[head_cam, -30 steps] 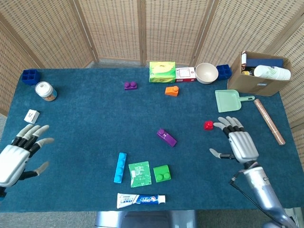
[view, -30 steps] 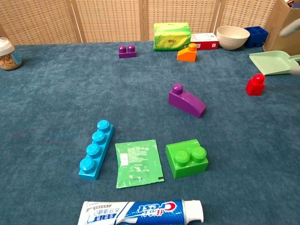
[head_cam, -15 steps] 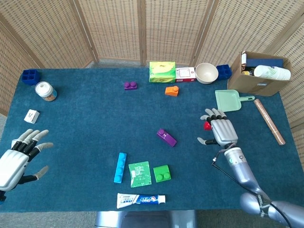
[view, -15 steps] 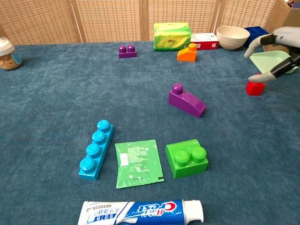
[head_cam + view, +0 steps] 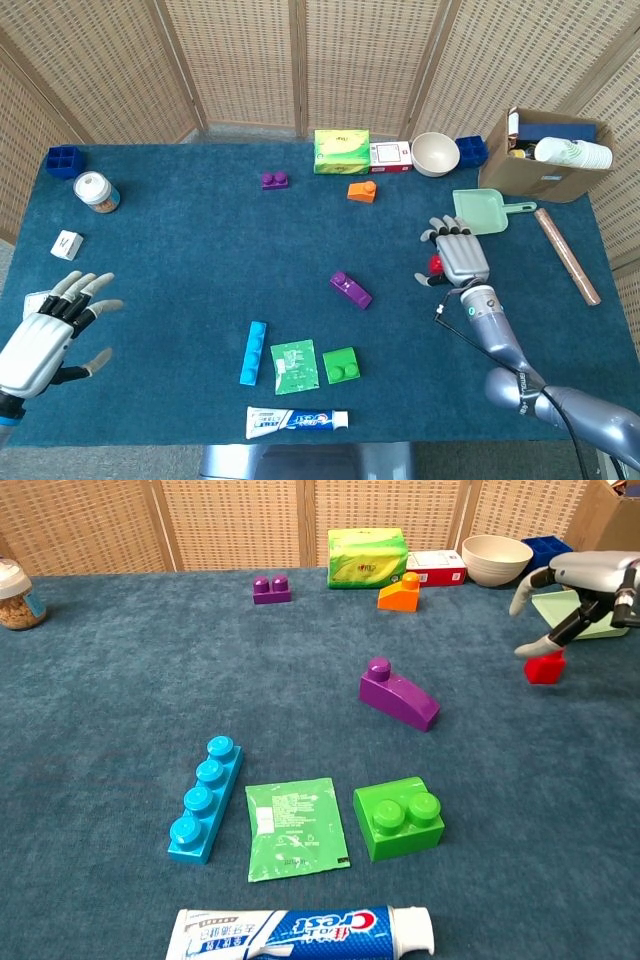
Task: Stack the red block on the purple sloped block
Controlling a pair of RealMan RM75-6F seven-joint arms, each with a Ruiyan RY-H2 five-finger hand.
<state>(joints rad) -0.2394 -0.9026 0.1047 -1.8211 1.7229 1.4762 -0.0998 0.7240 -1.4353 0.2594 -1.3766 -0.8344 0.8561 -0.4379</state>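
Red block (image 5: 544, 667) sits on the blue tabletop (image 5: 200, 270), well to the right of the purple sloped block (image 5: 399, 695). Directly above it hovers the right hand (image 5: 459, 258), fingers spread and holding nothing, apparently poised to grasp. It looks small and cube-like, partly hidden. Far off, the left hand (image 5: 45, 330) idles with fingers splayed.

The head view looks steeply down from high above the near edge, taking in the whole blue table (image 5: 200, 240) up to the wicker screen (image 5: 300, 60). The chest view sits low and close, facing across it. Both share the purple sloped block (image 5: 351, 290) (image 5: 398, 695) at mid-frame.
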